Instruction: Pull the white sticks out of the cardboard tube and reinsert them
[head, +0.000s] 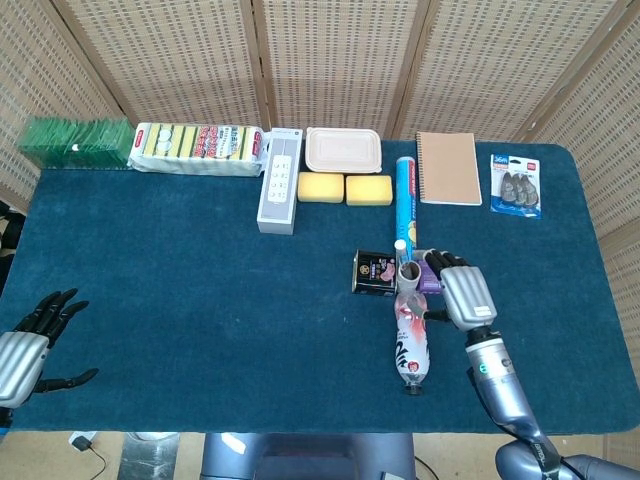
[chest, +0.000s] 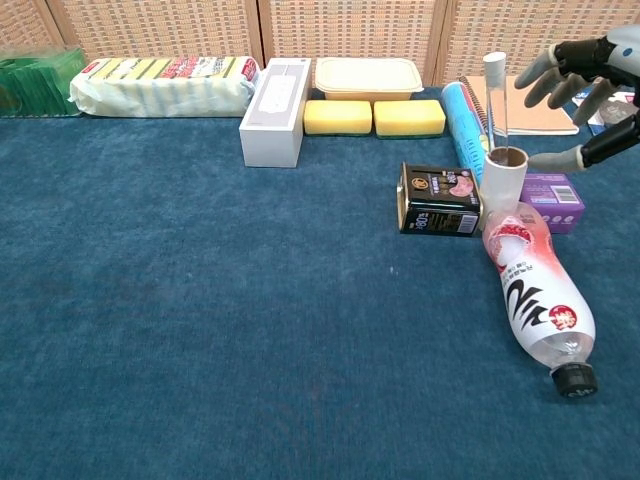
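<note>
A short cardboard tube stands upright right of centre. A white stick rises out of its mouth; whether more sticks are inside cannot be told. My right hand hovers just right of the tube at stick height. Its fingers are spread and its thumb points at the tube's rim, holding nothing. My left hand hovers open over the table's front left corner, outside the chest view.
A plastic bottle lies in front of the tube, a dark tin to its left, a purple box to its right. A blue roll, notebook, sponges, lunch box and power strip line the back.
</note>
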